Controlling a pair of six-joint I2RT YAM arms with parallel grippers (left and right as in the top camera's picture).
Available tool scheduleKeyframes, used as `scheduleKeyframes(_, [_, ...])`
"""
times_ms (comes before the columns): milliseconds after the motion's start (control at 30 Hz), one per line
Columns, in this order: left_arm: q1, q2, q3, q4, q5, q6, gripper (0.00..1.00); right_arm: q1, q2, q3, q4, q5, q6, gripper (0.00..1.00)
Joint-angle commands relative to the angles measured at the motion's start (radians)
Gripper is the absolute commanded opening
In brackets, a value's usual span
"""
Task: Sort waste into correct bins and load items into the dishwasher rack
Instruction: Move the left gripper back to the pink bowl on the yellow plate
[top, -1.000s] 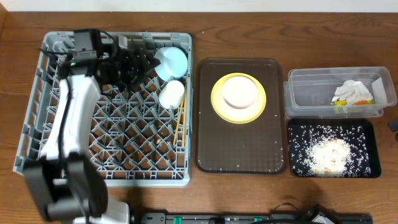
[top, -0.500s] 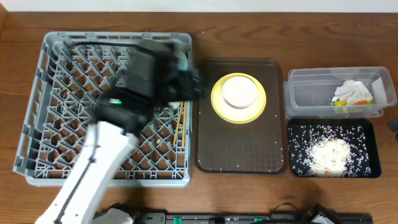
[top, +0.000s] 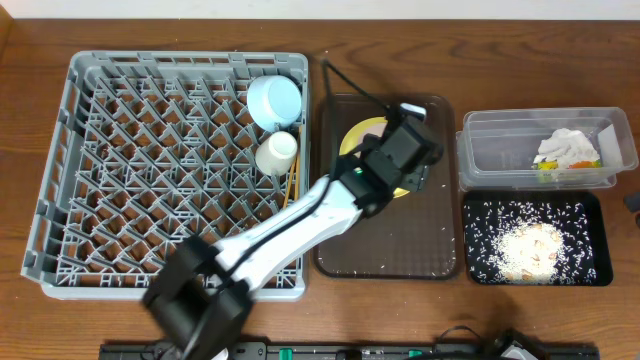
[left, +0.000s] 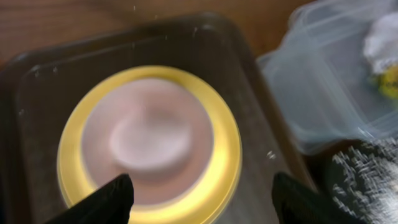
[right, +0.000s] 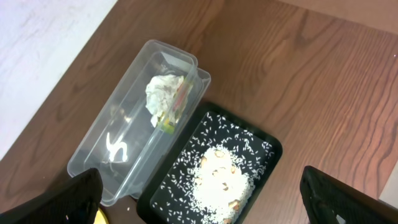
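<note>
Wooden table (top: 200, 25): tissue (top: 565, 145), wrapper (top: 550, 172) in clear tub (top: 500, 125), rice (top: 530, 250) in black tray (top: 590, 215); dish (top: 275, 98), cup (top: 277, 152), chopsticks (top: 291, 195) in rack (top: 150, 200). We judge plate (left: 227, 149) and bowl (left: 149, 134) not yet loaded, on brown tray (top: 390, 240) beneath spread left gripper (left: 205, 200); right gripper (right: 208, 196) spread, empty.

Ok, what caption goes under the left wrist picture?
Open left gripper hovers over the white bowl on the yellow plate.

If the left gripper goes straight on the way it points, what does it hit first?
Probably the bowl on the plate; the left gripper hangs open above them, though depth is unclear.
</note>
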Motion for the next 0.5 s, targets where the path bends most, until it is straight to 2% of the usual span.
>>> scheduleKeyframes(0, [0.003, 0.086, 0.011, 0.071, -0.056, 0.084, 0.73, -0.013, -0.002, 0.0, -0.001, 0.0, 0.011, 0.99])
scheduleKeyframes(167, [0.003, 0.169, 0.011, 0.164, -0.055, 0.121, 0.72, -0.013, -0.002, 0.0, -0.001, 0.0, 0.011, 0.99])
scheduleKeyframes(333, [0.003, 0.212, 0.011, 0.185, -0.056, 0.122, 0.72, -0.013, -0.002, 0.0, -0.001, 0.0, 0.011, 0.99])
scheduleKeyframes(400, [0.003, 0.228, 0.011, 0.188, -0.056, 0.126, 0.67, -0.013, -0.002, 0.0, -0.001, 0.0, 0.011, 0.99])
scheduleKeyframes(467, [0.003, 0.24, 0.011, 0.191, -0.056, 0.129, 0.57, -0.013, -0.002, 0.0, -0.001, 0.0, 0.011, 0.99])
